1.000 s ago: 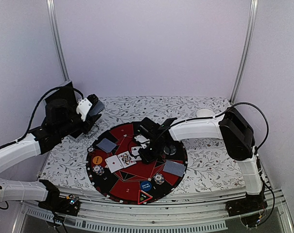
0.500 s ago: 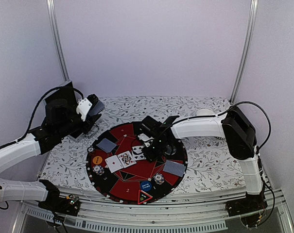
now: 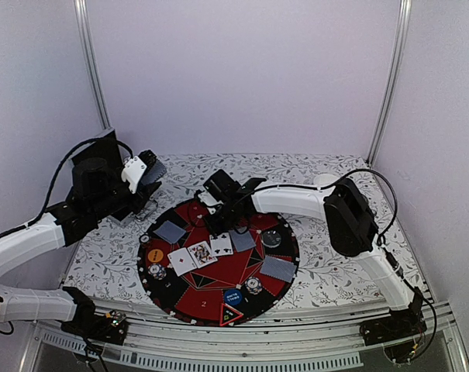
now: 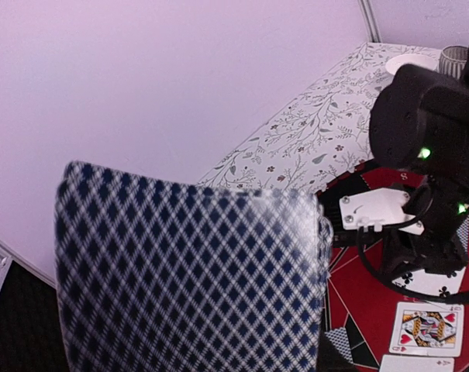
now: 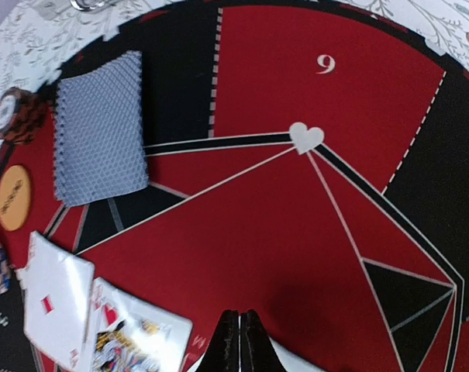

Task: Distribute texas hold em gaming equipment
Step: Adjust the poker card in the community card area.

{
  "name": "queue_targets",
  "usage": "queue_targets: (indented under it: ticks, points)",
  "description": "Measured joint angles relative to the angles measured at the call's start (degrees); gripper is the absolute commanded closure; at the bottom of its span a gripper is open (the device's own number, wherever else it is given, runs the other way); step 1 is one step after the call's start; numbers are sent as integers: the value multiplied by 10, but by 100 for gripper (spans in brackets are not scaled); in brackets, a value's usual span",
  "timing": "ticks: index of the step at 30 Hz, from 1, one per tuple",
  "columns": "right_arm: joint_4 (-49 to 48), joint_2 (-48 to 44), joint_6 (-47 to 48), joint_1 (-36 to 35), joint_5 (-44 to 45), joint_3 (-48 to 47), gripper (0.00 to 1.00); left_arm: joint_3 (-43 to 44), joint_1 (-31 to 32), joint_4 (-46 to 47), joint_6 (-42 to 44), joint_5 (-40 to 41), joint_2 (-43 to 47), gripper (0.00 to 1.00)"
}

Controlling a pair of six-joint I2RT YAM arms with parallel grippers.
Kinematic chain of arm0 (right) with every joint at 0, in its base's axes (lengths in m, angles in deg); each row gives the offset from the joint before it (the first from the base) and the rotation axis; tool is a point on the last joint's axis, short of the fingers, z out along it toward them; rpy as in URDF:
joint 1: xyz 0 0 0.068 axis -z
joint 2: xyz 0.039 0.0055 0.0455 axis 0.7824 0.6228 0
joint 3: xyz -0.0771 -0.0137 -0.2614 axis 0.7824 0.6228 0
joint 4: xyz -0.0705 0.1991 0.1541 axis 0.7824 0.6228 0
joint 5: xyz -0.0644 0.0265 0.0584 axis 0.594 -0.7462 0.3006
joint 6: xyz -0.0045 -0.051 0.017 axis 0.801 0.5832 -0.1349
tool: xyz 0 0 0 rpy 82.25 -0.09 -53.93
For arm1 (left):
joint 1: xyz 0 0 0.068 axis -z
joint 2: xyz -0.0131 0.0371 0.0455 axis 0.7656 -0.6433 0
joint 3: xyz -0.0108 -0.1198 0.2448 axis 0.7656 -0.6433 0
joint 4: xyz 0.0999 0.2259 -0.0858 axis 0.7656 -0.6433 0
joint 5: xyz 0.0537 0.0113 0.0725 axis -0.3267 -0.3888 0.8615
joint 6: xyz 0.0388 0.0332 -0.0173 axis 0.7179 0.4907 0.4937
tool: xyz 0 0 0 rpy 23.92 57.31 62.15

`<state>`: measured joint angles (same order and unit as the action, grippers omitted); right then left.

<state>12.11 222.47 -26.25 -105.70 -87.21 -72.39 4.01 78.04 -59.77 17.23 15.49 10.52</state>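
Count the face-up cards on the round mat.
3, in a row across the mat: the red-pip card on the left, the queen in the middle, and the clubs card on the right. Others may be hidden.

Plainly a robotics lab test cell, not a home or a shop. Walled in behind the round red-and-black mat (image 3: 211,291) by bare pale panels (image 3: 242,77) set between aluminium posts (image 3: 91,62), with the desk (image 3: 327,263) under the mat dressed only in a leaf-print cloth. Shown too by the white-and-black left arm (image 3: 25,240) and right arm (image 3: 296,203) reaching in from either side of the mat, a slotted metal rail (image 3: 242,341) along the desk edge nearer than the mat, loose black cables (image 3: 389,174), and a small lit circuit board (image 3: 114,319) left of the mat's near rim.
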Motion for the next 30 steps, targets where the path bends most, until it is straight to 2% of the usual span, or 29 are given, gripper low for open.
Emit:
queue_targets:
  ticks: [3, 9, 18, 30]
  points:
    - [-3, 50, 12, 7, 5, -39, 95, 0, -2, 0, 0, 0, 0, 57]
    - [1, 64, 32, 13, 2, -61, 96, 0, -8, 0, 0, 0, 0, 58]
    - [-23, 40, 56, 10, -7, -9, 97, 0, -10, 0, 0, -2, 0, 57]
    - [4, 14, 73, -21, -8, 18, 96, 0, -10, 0, 0, -2, 0, 57]
